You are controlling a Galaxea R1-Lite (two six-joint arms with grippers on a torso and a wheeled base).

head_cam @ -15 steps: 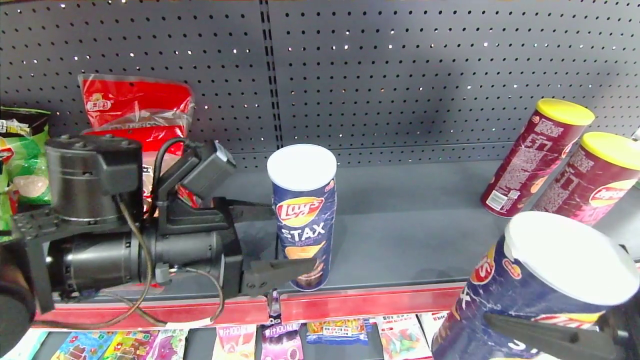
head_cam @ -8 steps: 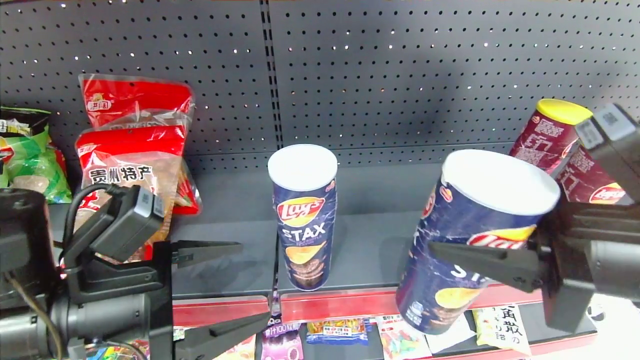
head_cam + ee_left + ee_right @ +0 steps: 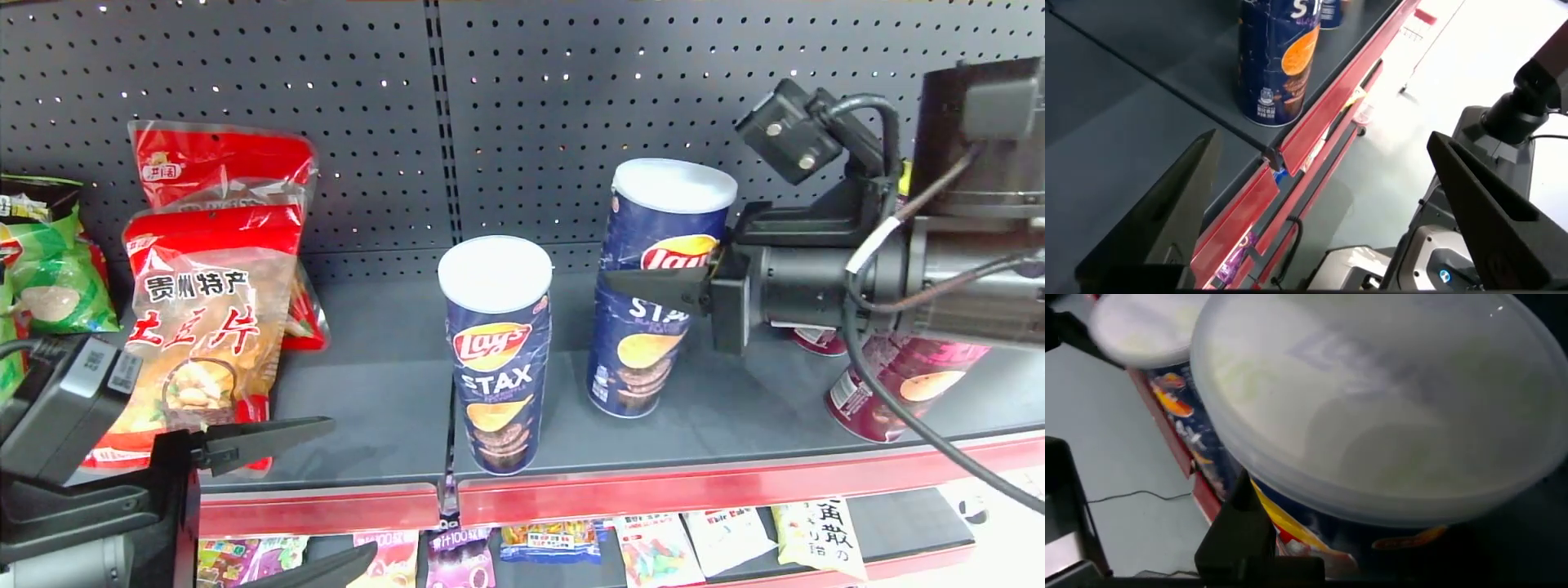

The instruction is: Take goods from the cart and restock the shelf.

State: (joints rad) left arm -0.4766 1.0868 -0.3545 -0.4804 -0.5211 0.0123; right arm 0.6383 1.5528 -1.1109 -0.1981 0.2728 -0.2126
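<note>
The right gripper (image 3: 645, 273) comes in from 3 o'clock in the head view, its jaws clamped on a blue chips can (image 3: 649, 359) just below the white lid. This held can leans slightly, its base low over the grey shelf (image 3: 735, 408); whether it touches the board I cannot tell. From the right wrist view its lid (image 3: 1372, 400) is seen from just above.

At 8 o'clock of the held can, well apart from it, a second blue can (image 3: 495, 367) stands upright near the shelf's red front rim (image 3: 653, 486). At 4 o'clock of the held can, partly behind the right arm, are maroon cans (image 3: 906, 388).

The left gripper (image 3: 351, 490) sits at 8 o'clock in the head view, in front of the rim, its jaws spread wide around nothing; the left wrist view also shows the left gripper (image 3: 1327, 216) parted.

At 9 o'clock of the second blue can lean red snack bags (image 3: 204, 327), with a green bag (image 3: 49, 278) beyond them.
</note>
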